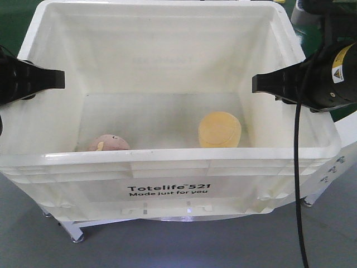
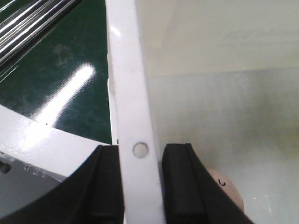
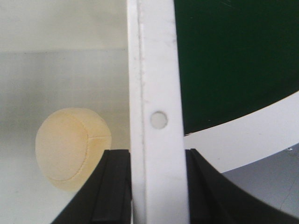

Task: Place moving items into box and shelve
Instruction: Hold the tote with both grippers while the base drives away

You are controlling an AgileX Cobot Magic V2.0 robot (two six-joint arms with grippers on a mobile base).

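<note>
Already both items lie in the box (image 1: 167,195): pinkish-brown fruit (image 1: 109,143) at 7 o'clock, yellow-orange fruit (image 1: 219,129) at 4. Clamping its 9 and 3 o'clock rims are the left gripper (image 2: 141,161) and right gripper (image 3: 159,158); shelving apparently remains.

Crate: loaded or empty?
Loaded. The yellow-orange item and the pinkish-brown item both lie on the floor of the crate, apart. The left gripper and right gripper clamp its side rims.

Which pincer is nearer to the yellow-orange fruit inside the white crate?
Right. The right pincer clamps the crate's right rim, with the yellow-orange fruit just inside it. The left pincer clamps the opposite rim, beside the pinkish-brown fruit.
</note>
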